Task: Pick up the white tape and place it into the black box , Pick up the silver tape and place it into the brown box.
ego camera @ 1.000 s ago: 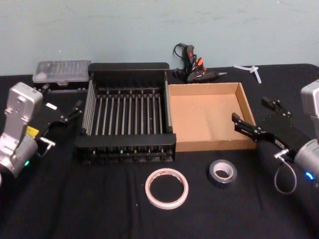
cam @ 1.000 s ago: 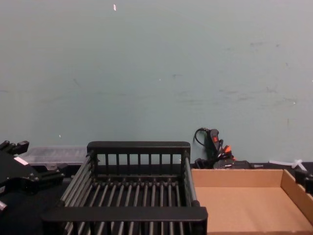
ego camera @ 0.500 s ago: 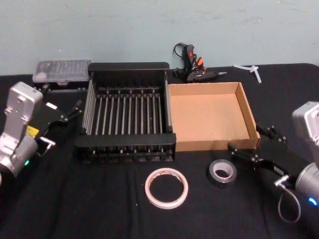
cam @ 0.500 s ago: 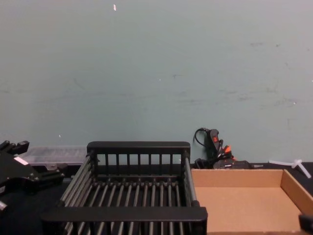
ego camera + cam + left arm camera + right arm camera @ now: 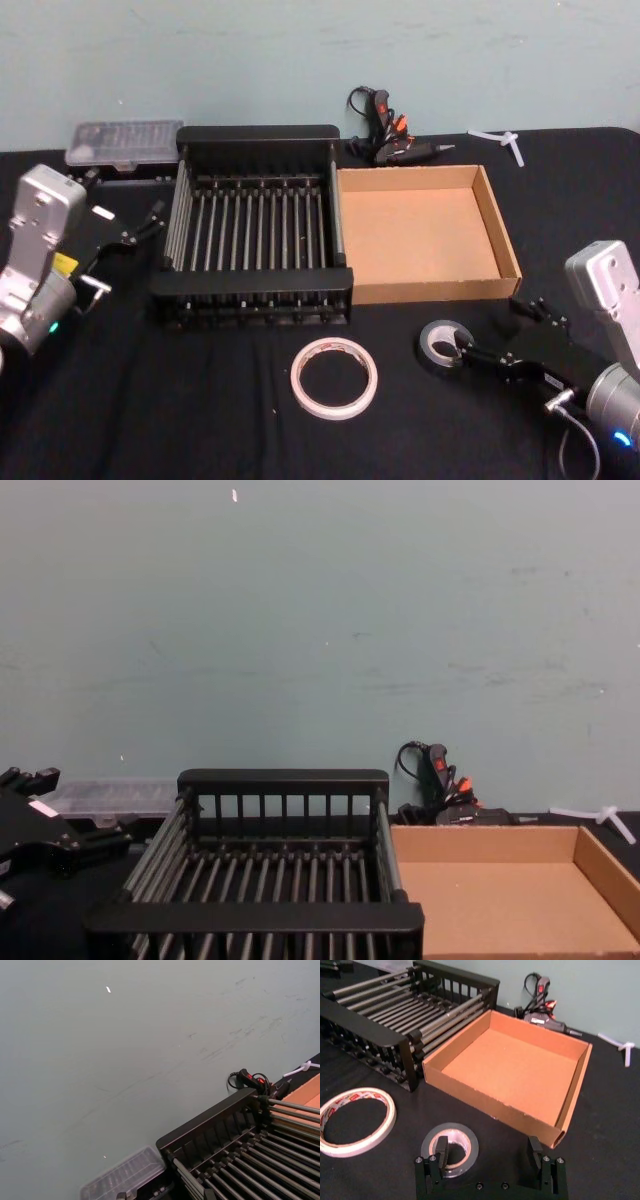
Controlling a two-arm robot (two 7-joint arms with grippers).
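Jaws spread beside silver tape (image 5: 450,1149)

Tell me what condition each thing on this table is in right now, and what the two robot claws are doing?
Wide white tape roll: flat on the cloth, untouched.
Small dark grey-silver tape roll: flat on the cloth, no finger in its core yet, not lifted.
Black slatted plastic crate: empty.
Shallow brown cardboard tray: empty.
Right gripper: open, hovering near the silver roll.
Left gripper: parked beside the crate.

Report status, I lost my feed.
Right gripper open, hovering near silver tape. Left gripper parked beside black box. White tape untouched.
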